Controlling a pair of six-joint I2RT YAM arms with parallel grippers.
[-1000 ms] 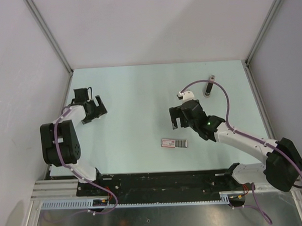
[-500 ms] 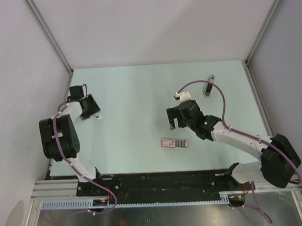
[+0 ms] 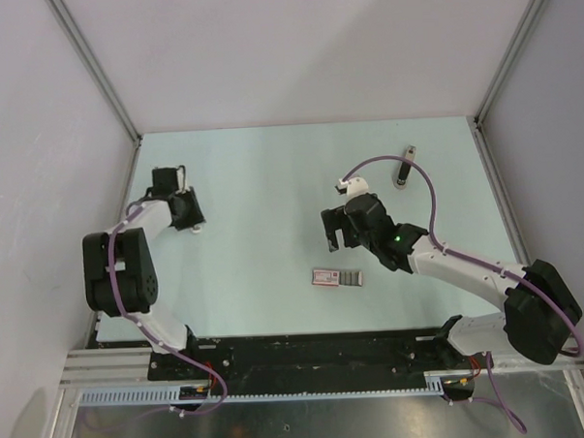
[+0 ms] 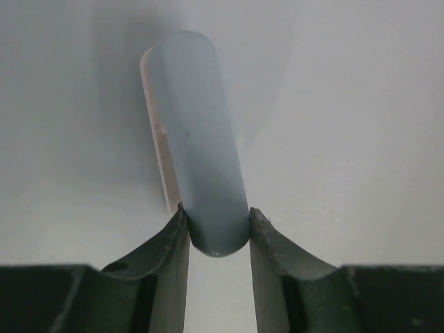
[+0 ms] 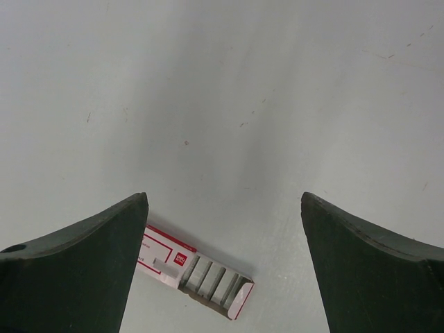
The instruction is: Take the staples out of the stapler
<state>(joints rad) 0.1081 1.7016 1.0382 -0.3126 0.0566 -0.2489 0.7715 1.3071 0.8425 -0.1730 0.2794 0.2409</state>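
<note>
A tool (image 3: 403,169), slim and dark with a silvery end, lies on the table at the back right, apart from both grippers. My left gripper (image 3: 172,189) is at the far left, and its jaws press both sides of the pale blue-white stapler (image 4: 201,139) with a cream underside. The stapler (image 3: 169,174) points away from the arm. My right gripper (image 3: 342,238) hovers open over the table's middle, left of and nearer than the dark tool. In the right wrist view the right gripper (image 5: 223,201) has nothing between its fingers. No staples from the stapler show.
A flat pink-and-grey box (image 3: 336,277) of staple strips lies open below the right gripper, also visible as the box (image 5: 198,272) in the right wrist view. White walls with metal posts (image 3: 100,82) close in the pale green table (image 3: 261,172).
The left gripper's jaws have closed from wide open onto the pale blue-white stapler, and the left wrist has turned. The right gripper shifted slightly left and stays open.
</note>
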